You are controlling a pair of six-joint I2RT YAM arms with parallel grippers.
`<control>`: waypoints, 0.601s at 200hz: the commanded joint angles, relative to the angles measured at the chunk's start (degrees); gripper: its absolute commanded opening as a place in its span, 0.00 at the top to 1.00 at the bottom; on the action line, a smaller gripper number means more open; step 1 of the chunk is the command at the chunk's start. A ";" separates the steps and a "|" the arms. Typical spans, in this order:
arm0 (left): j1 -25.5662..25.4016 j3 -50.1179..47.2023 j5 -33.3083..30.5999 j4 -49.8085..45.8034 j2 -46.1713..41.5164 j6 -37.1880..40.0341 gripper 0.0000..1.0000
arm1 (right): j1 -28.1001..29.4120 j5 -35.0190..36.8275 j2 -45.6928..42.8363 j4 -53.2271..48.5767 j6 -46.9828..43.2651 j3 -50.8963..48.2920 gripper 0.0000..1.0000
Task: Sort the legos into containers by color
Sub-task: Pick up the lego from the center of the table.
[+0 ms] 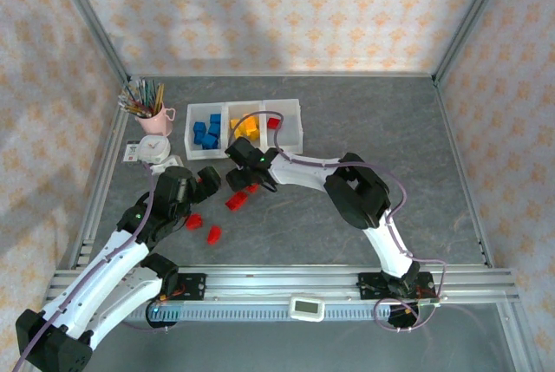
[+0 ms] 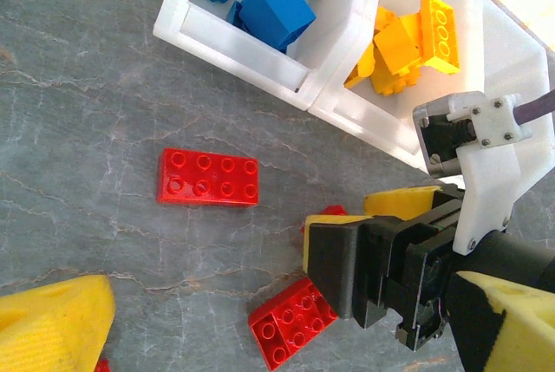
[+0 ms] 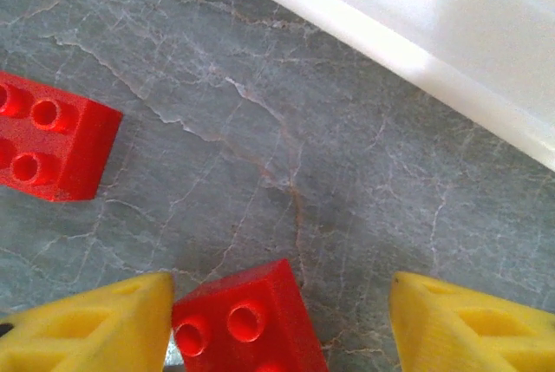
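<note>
Right gripper low over table, jaws half-spread around red lego. One yellow pad touching it, other pad apart, so not clamped. Left gripper spread wide, holding nothing, just beside. Containers close behind: blue legos left bin, yellow legos middle, one red brick right. Loose red bricks on table too.

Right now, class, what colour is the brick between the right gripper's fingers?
Red brick, best seen in the right wrist view.

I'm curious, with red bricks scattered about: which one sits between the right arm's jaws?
The red brick low in the right wrist view, beside one yellow fingertip; the other red brick lies apart.
</note>
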 commanded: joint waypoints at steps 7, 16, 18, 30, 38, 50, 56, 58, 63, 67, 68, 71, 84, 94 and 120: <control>0.61 0.18 -1.20 -1.87 -0.45 0.07 0.01 | 0.52 -2.55 0.76 -2.47 -0.37 1.30 0.30; 0.59 0.17 -1.29 -2.03 -0.54 0.07 0.01 | 0.73 -3.67 0.95 -2.43 -0.38 1.48 0.30; 0.61 0.18 -1.30 -2.05 -0.61 0.07 0.01 | 0.78 -3.90 1.06 -2.43 -0.37 1.53 0.30; 0.61 0.18 -1.65 -2.31 -0.80 0.09 0.01 | 0.87 -4.69 1.64 -2.71 -0.37 1.65 0.30; 0.61 0.26 -1.74 -2.31 -0.98 0.15 0.01 | 0.96 -4.55 2.15 -2.86 -0.19 1.66 0.31; 0.61 0.11 -1.75 -2.23 -1.15 0.16 0.01 | 0.90 -2.70 2.62 -3.02 0.29 1.52 0.33; 0.61 0.17 -1.64 -2.23 -1.16 0.16 0.01 | 0.96 -1.78 2.79 -3.09 0.40 1.48 0.34; 0.61 0.18 -1.65 -2.23 -1.16 0.16 0.01 | 0.93 -1.54 2.82 -3.12 0.35 1.51 0.34; 0.61 0.18 -1.66 -2.25 -1.16 0.24 0.01 | 0.94 -0.98 2.91 -3.21 0.29 1.48 0.35; 0.61 0.12 -1.64 -2.23 -1.14 0.25 0.01 | 0.97 -0.56 3.01 -3.30 0.22 1.47 0.36; 0.61 0.15 -1.65 -2.27 -1.10 0.25 0.01 | 0.97 -0.51 3.05 -3.30 0.19 1.48 0.37; 0.61 0.18 -1.66 -2.31 -1.11 0.25 0.01 | 0.92 -0.08 3.00 -3.31 0.11 1.48 0.38; 0.61 0.19 -1.60 -2.29 -1.07 0.37 0.01 | 0.92 1.70 2.96 -3.63 -0.01 1.48 0.41; 0.61 0.35 -1.48 -2.14 -1.07 0.34 0.01 | 0.81 3.00 2.82 -3.95 -0.02 1.55 0.44; 0.60 0.47 -0.78 -0.99 -0.98 0.68 0.01 | 0.25 3.22 0.76 -3.39 -0.23 0.67 0.59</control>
